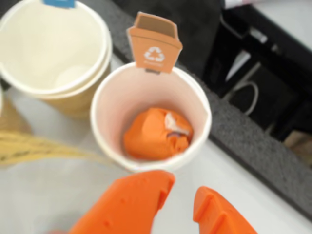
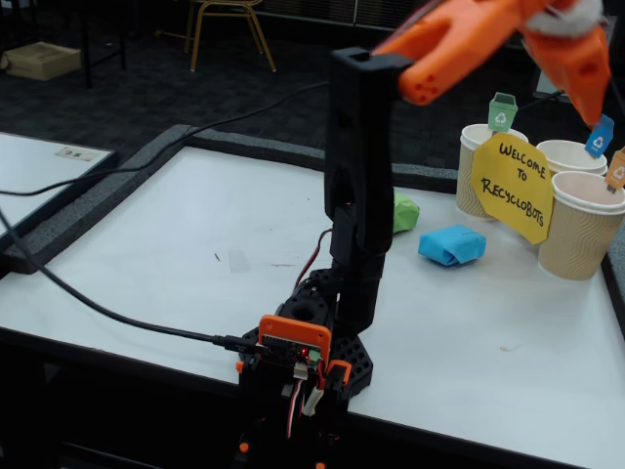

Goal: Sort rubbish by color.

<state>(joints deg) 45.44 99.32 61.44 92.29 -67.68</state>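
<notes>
In the fixed view there are three crumpled paper wads in total across the pictures, one of each color, and three ribbed paper cups.

Going left to right in the fixed view, the green wad (image 2: 404,211) comes first. It lies on the white tabletop (image 2: 195,244), partly hidden behind the black arm (image 2: 357,186), well below and to the left of the fingers. Its direction cannot be told because so little of it shows. Next is the blue wad (image 2: 451,244), also on the tabletop, below the fingers and near the cups. It is flattened and its long axis goes roughly left to right in this view. Right of it hangs the yellow sign (image 2: 511,188) (image 2: 474,166) in front of the cups: the cup with a green tag, the cup with a blue tag (image 2: 571,156) behind, and the cup with an orange tag (image 2: 582,230) at the far right.

In the wrist view the orange wad (image 1: 157,133) lies at the bottom of the cup with the orange bin tag (image 1: 154,45), directly ahead of the fingers (image 1: 181,197). It is roundish, with a slightly longer axis from lower left to upper right. A second cup (image 1: 53,46) stands to its left.

The orange fingers are apart and hold nothing.
</notes>
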